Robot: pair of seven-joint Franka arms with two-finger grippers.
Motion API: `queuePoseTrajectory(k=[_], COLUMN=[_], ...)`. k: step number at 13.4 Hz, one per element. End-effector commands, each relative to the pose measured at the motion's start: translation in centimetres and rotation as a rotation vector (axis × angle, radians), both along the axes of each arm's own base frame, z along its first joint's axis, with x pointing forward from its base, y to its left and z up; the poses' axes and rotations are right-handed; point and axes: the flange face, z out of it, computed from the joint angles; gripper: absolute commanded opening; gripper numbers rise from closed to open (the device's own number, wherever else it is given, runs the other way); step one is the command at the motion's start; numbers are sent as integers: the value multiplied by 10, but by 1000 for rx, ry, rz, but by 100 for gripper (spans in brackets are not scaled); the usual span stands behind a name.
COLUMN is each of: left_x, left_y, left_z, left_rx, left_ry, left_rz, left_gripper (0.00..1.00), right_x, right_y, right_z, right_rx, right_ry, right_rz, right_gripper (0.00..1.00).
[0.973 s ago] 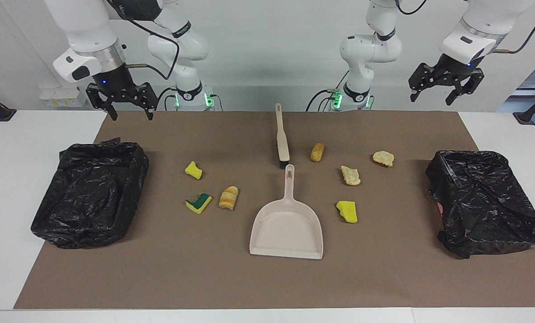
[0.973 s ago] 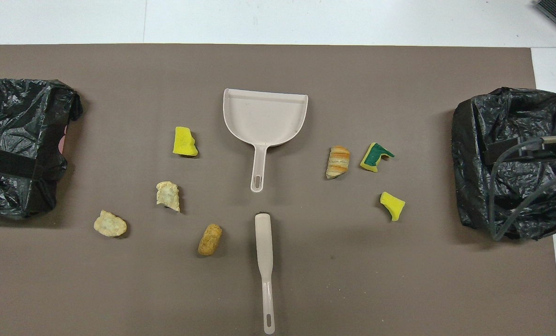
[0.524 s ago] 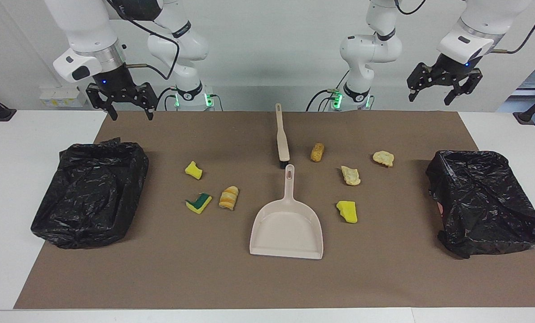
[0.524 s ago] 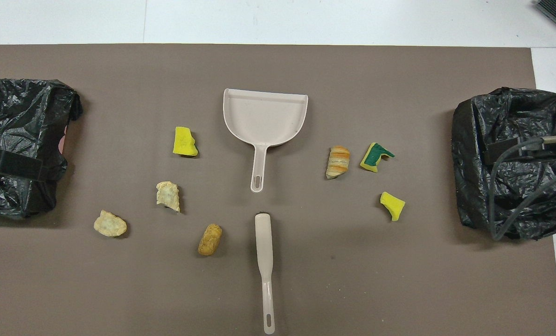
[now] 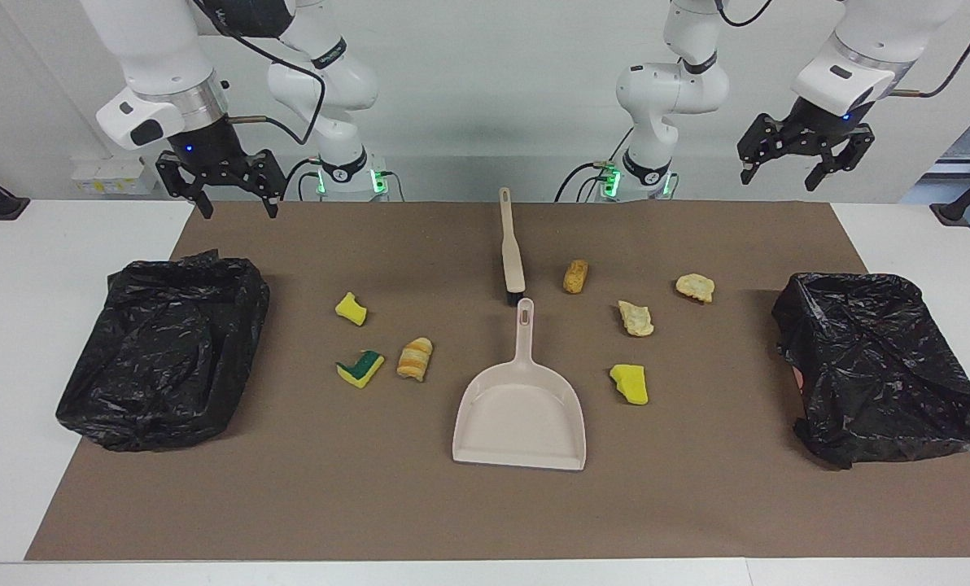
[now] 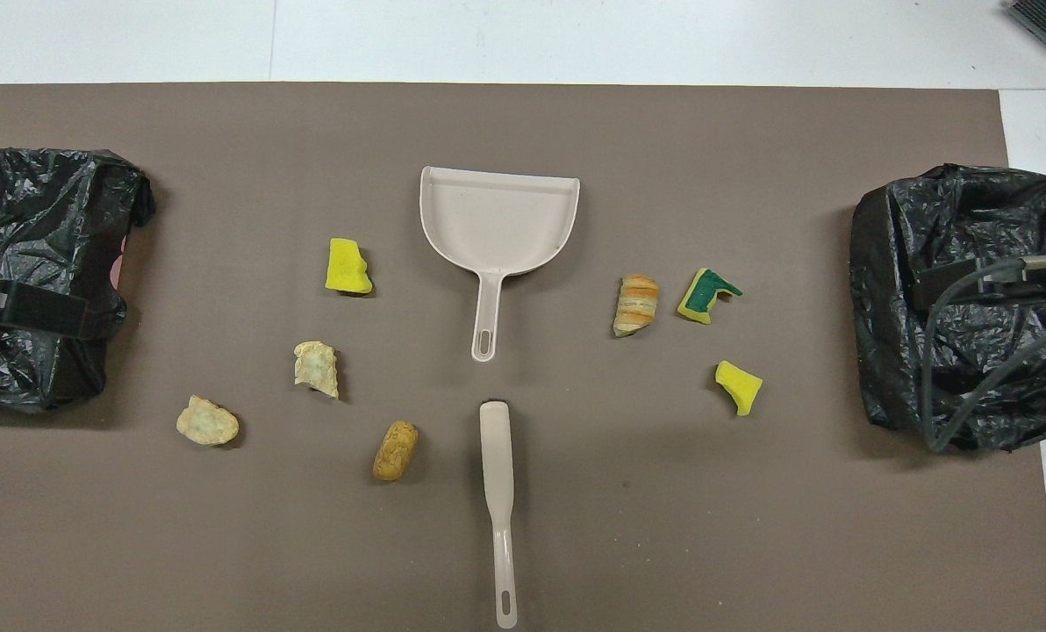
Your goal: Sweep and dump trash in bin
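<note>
Only the facing view shows the left pincer [image 5: 783, 172] and right pincer [image 5: 238, 197] both open, empty.

Facing camera looks high across at the robots; overhead looks steeply down; both share the mat [image 5: 420, 505].

Overhead: both bins [image 6: 45, 272] [image 6: 962, 298] cut by the frame's sides, dark out-of-focus arm parts and cable covering part of each, bin contents unreadable; facing view crops both arms' upper links.
</note>
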Motion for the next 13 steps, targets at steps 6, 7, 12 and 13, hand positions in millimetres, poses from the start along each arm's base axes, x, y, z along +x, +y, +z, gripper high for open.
queuePoseTrajectory(k=[6, 7, 12, 13], left_x=[-53, -63, -114, -129], left_y=[-158, -176, -233, -247], left_z=[-82, -98, -155, -170], left_rx=[3, -3, -22, -14], left_ry=[7, 9, 30, 40], left_rz=[4, 0, -42, -80], left_gripper=[100, 100, 100, 100], right_x=[3, 11, 55, 63], right_y=[2, 9, 91, 112], right_z=[-18, -21, -76, -85], right_rx=[26, 30, 37, 41], right_ry=[62, 70, 134, 132], right_rz=[-5, 9, 84, 84], right_gripper=[100, 100, 100, 100])
